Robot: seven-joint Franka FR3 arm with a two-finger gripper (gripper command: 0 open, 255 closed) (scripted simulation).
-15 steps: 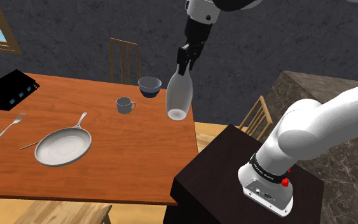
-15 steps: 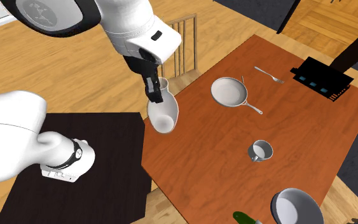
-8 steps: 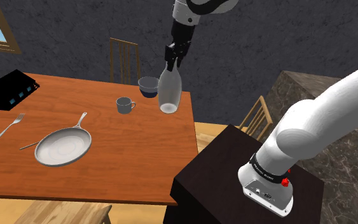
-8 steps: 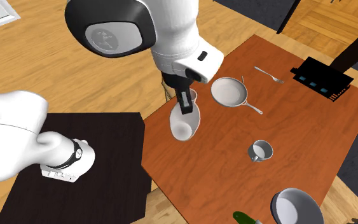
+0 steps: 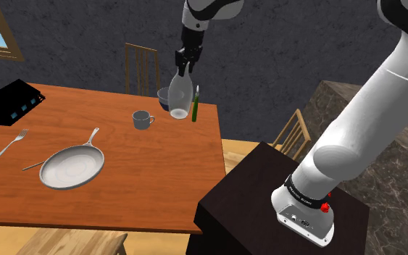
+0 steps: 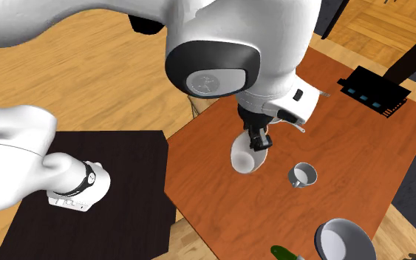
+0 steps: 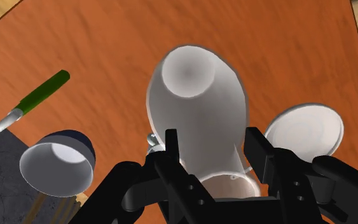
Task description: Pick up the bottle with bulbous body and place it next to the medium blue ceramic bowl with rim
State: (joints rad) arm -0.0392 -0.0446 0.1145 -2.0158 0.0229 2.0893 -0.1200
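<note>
Bottle [image 5: 180, 99], neck pinched in gripper [image 5: 185, 67], above table [image 5: 137, 185], near bowl [image 5: 162, 95] and mug [image 5: 143, 119].

The table [image 5: 137, 174] is reddish-brown wood with a streaky grain and a smooth, faintly satin top. The bottle [image 7: 196, 114] looks smooth and pale grey with a soft sheen, the fingers [image 7: 171, 149] matt black, the pan [image 5: 70, 167] dull grey metal.

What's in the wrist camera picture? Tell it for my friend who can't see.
The black hand clasps a pale, round-bodied bottle by its neck above a reddish-brown table. A dark blue bowl and a green stick-like thing are nearby.
</note>
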